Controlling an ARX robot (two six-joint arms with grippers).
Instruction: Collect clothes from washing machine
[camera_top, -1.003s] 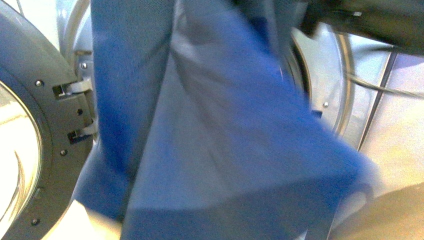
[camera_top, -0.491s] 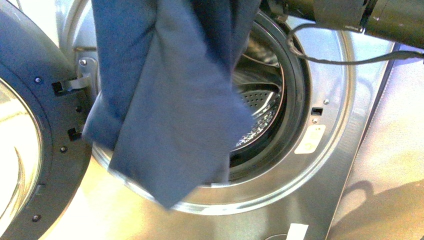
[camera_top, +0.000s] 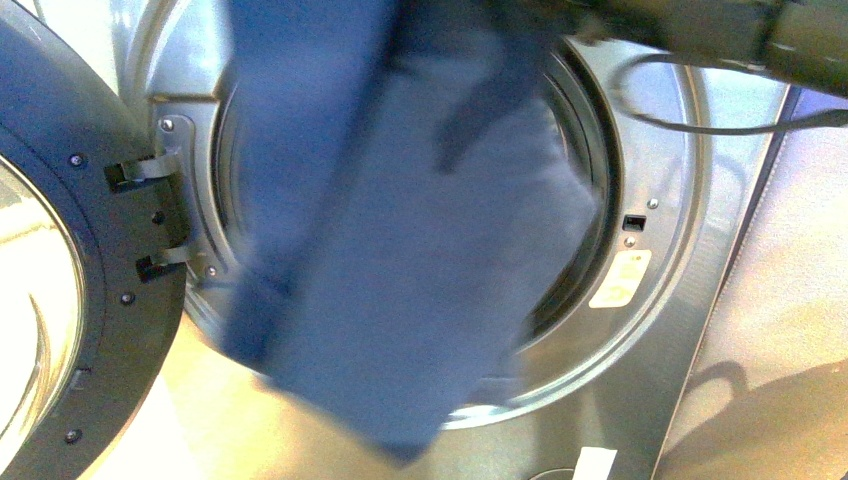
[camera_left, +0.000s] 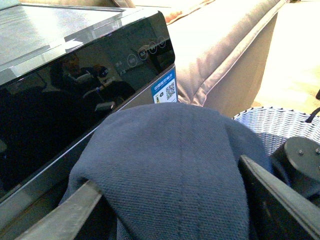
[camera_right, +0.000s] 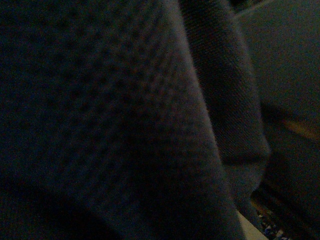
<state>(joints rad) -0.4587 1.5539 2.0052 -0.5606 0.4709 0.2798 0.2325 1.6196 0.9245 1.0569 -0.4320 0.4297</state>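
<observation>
The clothes swing blurred across the mouth of the washing machine, hiding the drum that showed half a second ago. They hang wholly outside it, so the pull-out looks done. Only the left wrist view shows the left gripper, its fingers apart with cloth heaped between and the grip unclear, and a basket near the machine. The right wrist view is dark, and the right gripper is unseen.

A beige upholstered sofa with a piped seam fills the far side of the left wrist view, washed in strong warm light. The floor past it is pale and overexposed. A woven white-and-grey basket stands near the sofa's end. In the front view, a pale flat panel on the right carries soft shadows, and glare brightens the lower left.
</observation>
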